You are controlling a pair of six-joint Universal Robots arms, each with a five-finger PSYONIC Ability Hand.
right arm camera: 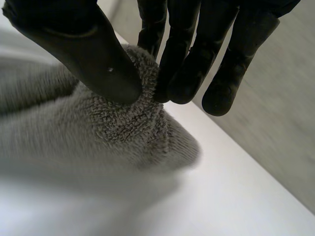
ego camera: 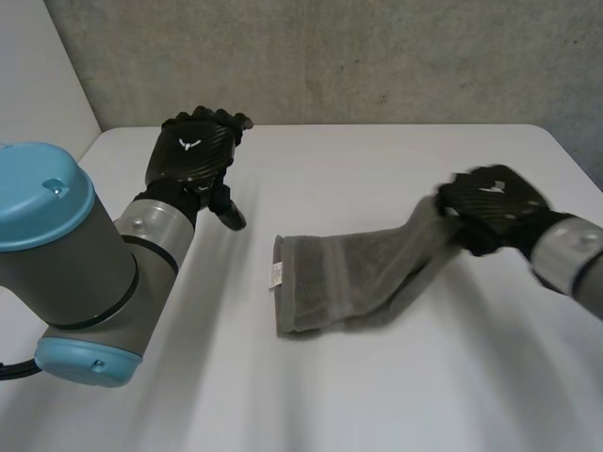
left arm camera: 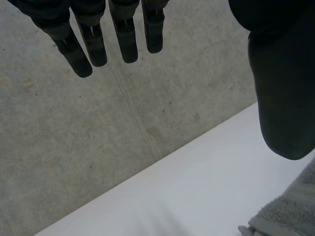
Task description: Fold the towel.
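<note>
Nearest, the left arm (ego camera: 71,264) holds its left hand (ego camera: 193,151) up, fingers (left arm camera: 125,44) wide; right hand (ego camera: 490,207) pinches the towel (ego camera: 349,282) end over the bench (ego camera: 377,395).

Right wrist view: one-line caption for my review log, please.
The right hand pinches a bunched end of the grey towel between thumb and fingers, above the white table.

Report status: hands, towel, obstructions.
Left hand open, off the towel. Right hand pinching one towel end, raised above the table. Nothing blocking.
</note>
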